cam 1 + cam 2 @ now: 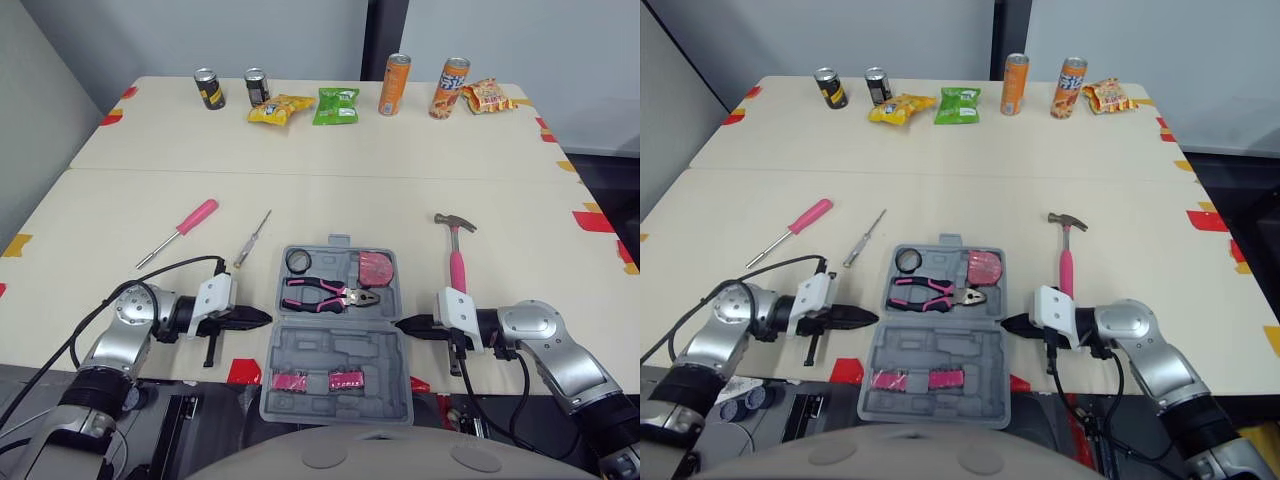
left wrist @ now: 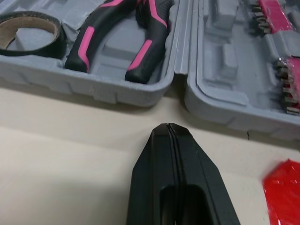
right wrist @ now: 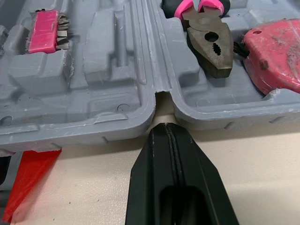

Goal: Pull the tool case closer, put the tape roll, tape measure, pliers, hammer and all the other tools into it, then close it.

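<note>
Open tool case (image 1: pixel 305 345) holds tape roll (image 1: pixel 290 262), pliers (image 1: pixel 330 295), tape measure (image 1: pixel 376 268); both jaws pinched together, empty.

Holding the pliers (image 1: pixel 930 292), tape roll (image 1: pixel 908 260) and tape measure (image 1: pixel 983 268), the open tool case (image 1: pixel 940 345) lay between the closed left gripper (image 1: pixel 868 318) and closed right gripper (image 1: pixel 1008 323), with the hammer (image 1: pixel 1067 258) just to its right.

Grey plastic tool case (image 1: pixel 335 352) lies open, flat, at the counter's (image 1: pixel 520 200) near edge. Its far half holds black tape roll (image 1: pixel 298 261), pink-and-black pliers (image 1: pixel 330 294) and pink tape measure (image 1: pixel 376 268). Pink-handled hammer (image 1: pixel 457 256) lies right of the case. Pink-handled screwdriver (image 1: pixel 180 231) and thin metal screwdriver (image 1: pixel 252 238) lie to its left.
</note>
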